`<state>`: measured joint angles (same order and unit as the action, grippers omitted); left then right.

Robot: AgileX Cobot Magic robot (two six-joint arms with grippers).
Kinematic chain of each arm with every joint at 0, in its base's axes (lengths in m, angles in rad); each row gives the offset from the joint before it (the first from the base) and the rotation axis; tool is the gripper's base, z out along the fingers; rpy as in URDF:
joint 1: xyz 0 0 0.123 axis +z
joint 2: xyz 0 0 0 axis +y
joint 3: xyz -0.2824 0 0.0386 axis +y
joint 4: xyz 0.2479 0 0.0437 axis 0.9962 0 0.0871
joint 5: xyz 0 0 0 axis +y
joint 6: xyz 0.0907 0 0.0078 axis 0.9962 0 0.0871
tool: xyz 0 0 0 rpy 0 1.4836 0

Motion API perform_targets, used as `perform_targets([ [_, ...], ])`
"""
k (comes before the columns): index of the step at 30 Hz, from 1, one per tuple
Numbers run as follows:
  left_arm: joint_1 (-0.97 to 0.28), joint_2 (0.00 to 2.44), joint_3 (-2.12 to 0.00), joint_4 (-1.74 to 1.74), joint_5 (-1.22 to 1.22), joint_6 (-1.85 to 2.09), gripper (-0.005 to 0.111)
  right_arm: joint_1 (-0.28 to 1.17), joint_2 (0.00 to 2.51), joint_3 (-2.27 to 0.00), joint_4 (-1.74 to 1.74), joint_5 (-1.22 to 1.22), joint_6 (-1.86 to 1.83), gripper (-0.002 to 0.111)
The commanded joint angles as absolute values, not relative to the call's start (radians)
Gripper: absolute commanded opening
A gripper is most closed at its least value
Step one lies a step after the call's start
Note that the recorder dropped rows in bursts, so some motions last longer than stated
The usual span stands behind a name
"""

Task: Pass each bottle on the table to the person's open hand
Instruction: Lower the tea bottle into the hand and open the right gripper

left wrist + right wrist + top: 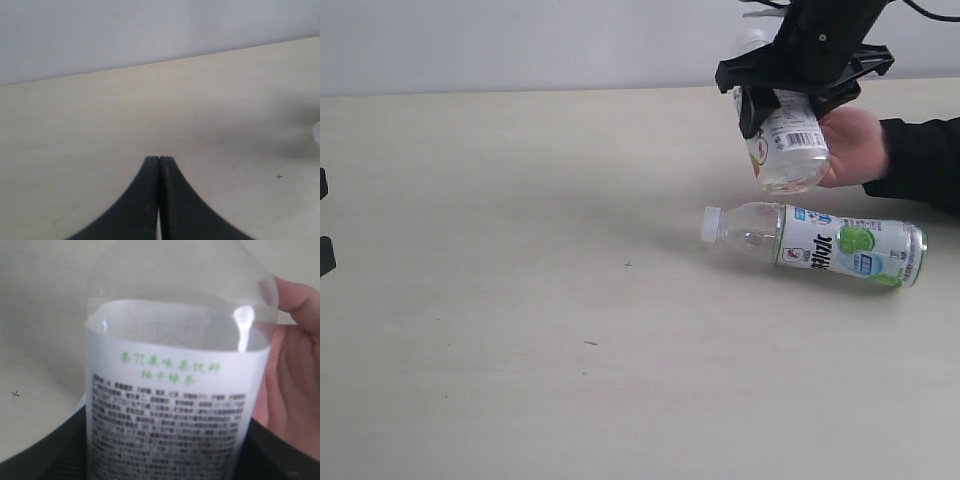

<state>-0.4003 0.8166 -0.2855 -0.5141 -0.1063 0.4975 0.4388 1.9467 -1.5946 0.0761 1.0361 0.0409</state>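
Observation:
My right gripper [782, 100] is shut on a clear bottle with a white nutrition-text label [788, 140], held tilted in the air at the back right. In the right wrist view the bottle [172, 405] fills the space between the black jaws. The person's hand [855, 145] touches the bottle's far side, and the hand [292, 365] lies against the label. A white-capped bottle with a green-lime label [820, 242] lies on its side on the table [520, 300] just below. My left gripper [159, 159] is shut and empty over bare tabletop. The other bottles are out of view.
The person's dark sleeve [925, 160] reaches in from the right edge. A pale wall [520, 40] runs behind the table's far edge. Parts of my left arm [325, 220] show at the left edge.

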Motion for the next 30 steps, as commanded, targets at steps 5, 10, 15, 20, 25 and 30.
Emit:
perform_targets([
  [5,-0.397,0.814,-0.28,-0.509,-0.11,0.493,0.0,0.422,2.015,-1.601,0.049,0.967,0.056,0.0],
  [10,-0.397,0.814,-0.28,-0.509,-0.11,0.493,0.0,0.422,2.037,-1.601,0.0,0.936,0.079,0.0],
  [15,-0.397,0.814,-0.28,-0.509,-0.11,0.493,0.0,0.422,2.039,-1.601,-0.109,0.926,0.126,0.0],
  [20,-0.397,0.814,-0.28,-0.509,-0.11,0.493,0.0,0.422,2.039,-1.605,-0.128,0.888,0.126,0.0],
  [25,-0.397,0.814,-0.28,-0.509,-0.11,0.493,0.0,0.422,2.039,-1.605,-0.223,0.903,0.176,0.0],
  [30,-0.397,0.814,-0.28,-0.509,-0.11,0.493,0.0,0.422,2.039,-1.605,-0.267,0.938,0.207,0.001],
])
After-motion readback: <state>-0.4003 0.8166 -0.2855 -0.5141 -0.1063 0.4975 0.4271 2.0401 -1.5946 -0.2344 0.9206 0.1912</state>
